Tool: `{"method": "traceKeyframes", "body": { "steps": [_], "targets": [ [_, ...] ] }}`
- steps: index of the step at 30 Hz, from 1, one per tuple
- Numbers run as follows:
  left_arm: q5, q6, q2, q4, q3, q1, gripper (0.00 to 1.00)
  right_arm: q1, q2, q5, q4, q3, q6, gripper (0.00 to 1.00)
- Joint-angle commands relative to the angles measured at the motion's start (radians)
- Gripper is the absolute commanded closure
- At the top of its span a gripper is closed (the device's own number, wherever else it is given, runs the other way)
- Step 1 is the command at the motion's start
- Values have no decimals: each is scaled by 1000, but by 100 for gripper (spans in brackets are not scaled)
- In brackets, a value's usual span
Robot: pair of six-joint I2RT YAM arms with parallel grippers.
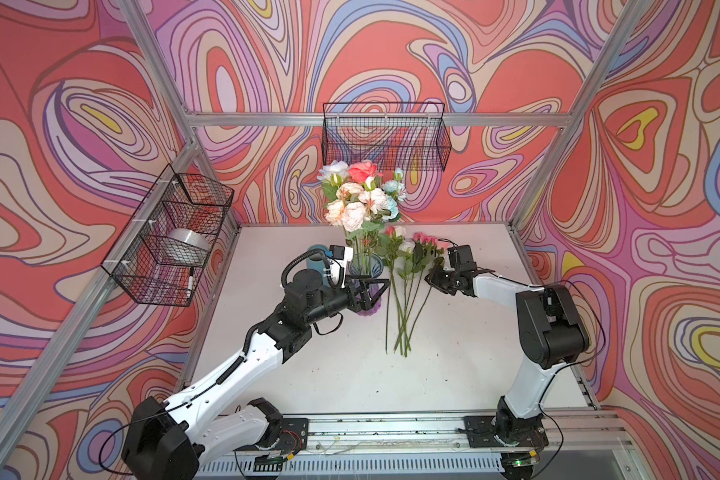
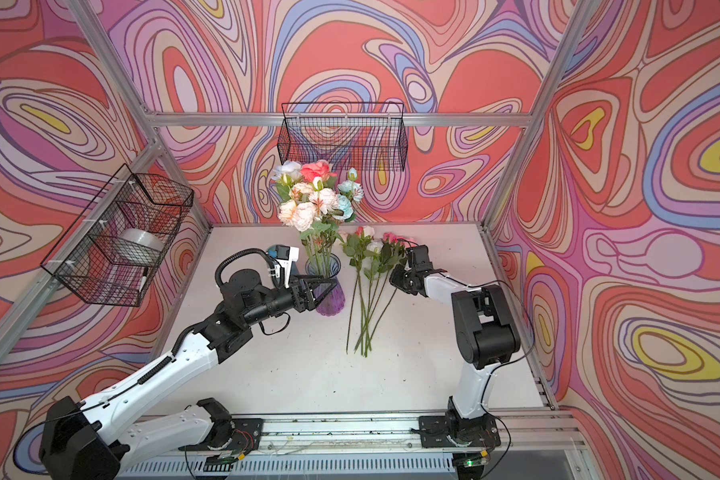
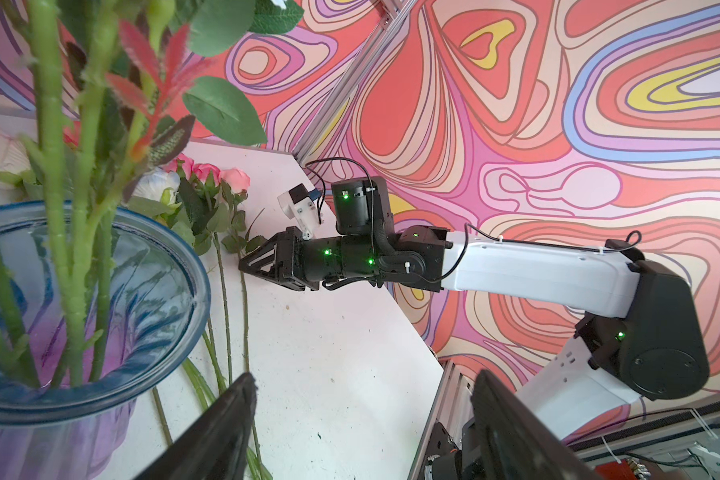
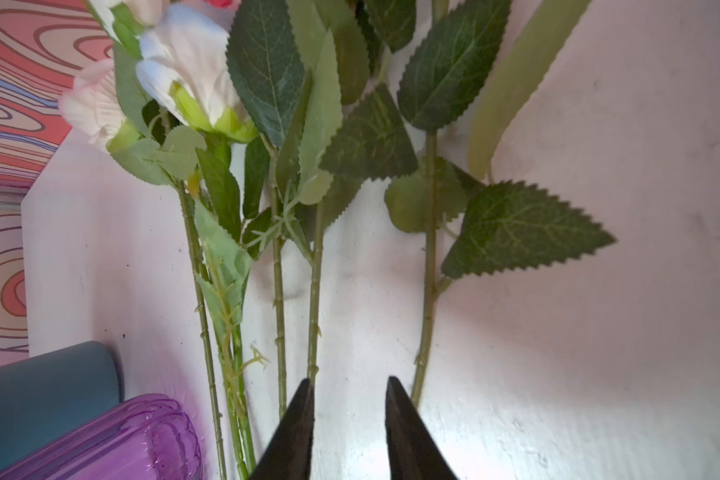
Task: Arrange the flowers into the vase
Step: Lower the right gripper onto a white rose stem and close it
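Note:
A purple and blue glass vase (image 1: 366, 309) stands mid-table holding a bouquet of flowers (image 1: 360, 195) in pink, coral, cream and light blue. Several more flowers (image 1: 406, 266) lie on the table to its right, stems toward the front. My left gripper (image 1: 380, 294) hovers open in front of the vase, and in the left wrist view its fingers (image 3: 229, 419) have nothing between them. My right gripper (image 4: 348, 382) is low over the loose stems (image 4: 314, 291), open a little, with bare table between its tips and a stem just outside each one.
A teal cup (image 1: 313, 259) stands just left of the vase, behind my left wrist. A black wire basket (image 1: 385, 137) hangs on the back wall. Another (image 1: 171, 237) on the left wall holds a tape roll (image 1: 188, 245).

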Motion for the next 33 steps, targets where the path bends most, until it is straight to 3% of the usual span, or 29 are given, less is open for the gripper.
{"method": "traceKeyframes", "body": {
  "steps": [1, 5, 11, 18, 33],
  "targets": [
    [13, -2, -3, 20, 32, -7, 18, 6, 33, -48, 40, 34, 18, 71],
    [8, 2, -2, 16, 32, -7, 18, 11, 49, -25, 47, 29, 33, 77],
    [-7, 16, -6, -7, 38, -7, 16, 31, -1, -5, 94, 5, 40, 78],
    [-13, 23, -9, -14, 40, -7, 16, 204, 33, 209, -64, 138, -100, 80],
    [-18, 29, -12, -21, 42, -7, 16, 254, 150, 301, -198, 244, -70, 74]
  ]
}}
